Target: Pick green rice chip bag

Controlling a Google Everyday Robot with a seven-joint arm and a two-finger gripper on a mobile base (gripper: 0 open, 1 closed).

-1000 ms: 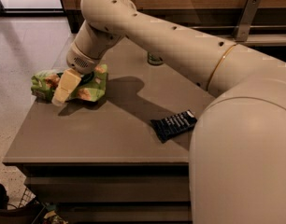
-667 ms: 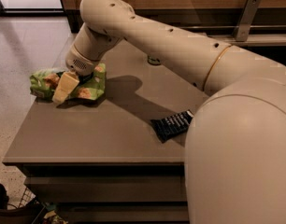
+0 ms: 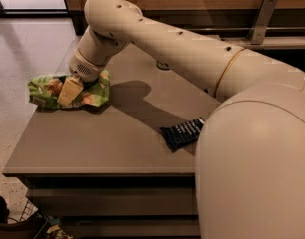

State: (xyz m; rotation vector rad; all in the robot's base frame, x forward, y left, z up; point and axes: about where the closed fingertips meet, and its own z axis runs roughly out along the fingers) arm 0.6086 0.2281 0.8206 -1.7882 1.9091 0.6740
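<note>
The green rice chip bag (image 3: 43, 89) is a light green, wrinkly foil bag with orange-tan chip pictures. It lies flat at the far left edge of the grey-brown table (image 3: 107, 143), partly overhanging the edge. My gripper (image 3: 70, 90) is down on the middle of the bag, touching it, with the cream wrist just above. The bag rests on the table and the gripper covers its middle part.
A dark blue flat wrapper (image 3: 183, 133) lies on the table's right part, beside my arm's big cream body (image 3: 257, 163). A small round object (image 3: 163, 65) shows partly behind the arm at the back. The floor drops off left of the table. A rail runs along the back.
The gripper stays on the bag at the same spot. The bag has moved slightly to the left. The arm's near body has shifted slightly in the view.
</note>
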